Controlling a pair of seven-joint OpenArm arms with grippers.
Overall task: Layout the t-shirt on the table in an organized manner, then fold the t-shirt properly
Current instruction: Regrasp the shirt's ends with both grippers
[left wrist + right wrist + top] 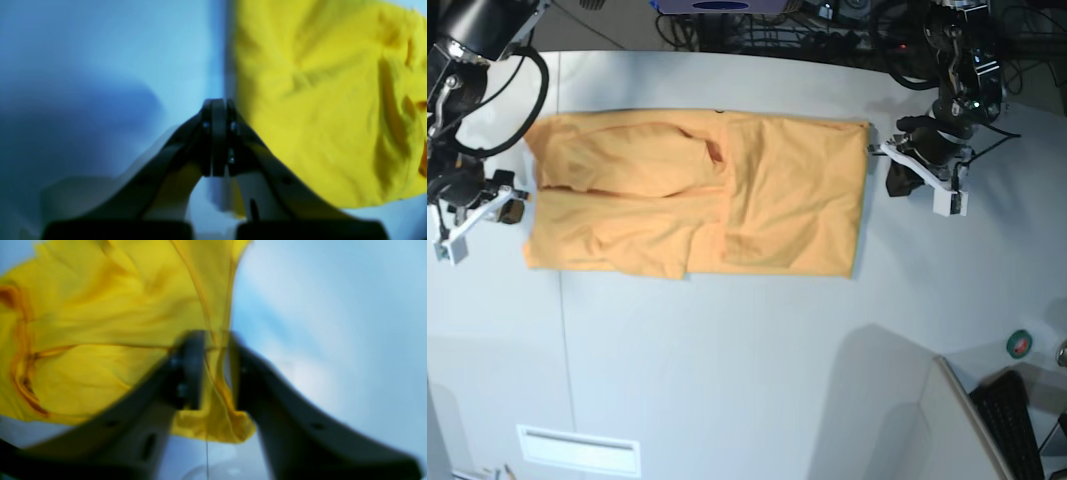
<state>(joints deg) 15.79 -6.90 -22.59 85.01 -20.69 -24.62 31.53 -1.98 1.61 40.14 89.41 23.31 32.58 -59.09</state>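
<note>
The orange-yellow t-shirt point(777, 190) lies flat on the pale table point(727, 350), partly folded, with panels lapped over its middle. My left gripper point(893, 180) is shut and empty just off the shirt's right edge. In the left wrist view its fingers point(218, 101) are pressed together, with the shirt point(317, 100) beside them over the table point(100, 50). My right gripper point(515, 210) is at the shirt's left edge. In the blurred right wrist view its jaws point(217, 336) stand slightly apart with nothing between them.
A thin dark seam point(562, 330) runs down the table's left part. A green tape roll point(1021, 343), a keyboard point(1017, 420) and a grey panel point(947, 420) sit at the lower right. Cables point(757, 25) crowd the far edge. A white strip point(577, 450) lies near the front.
</note>
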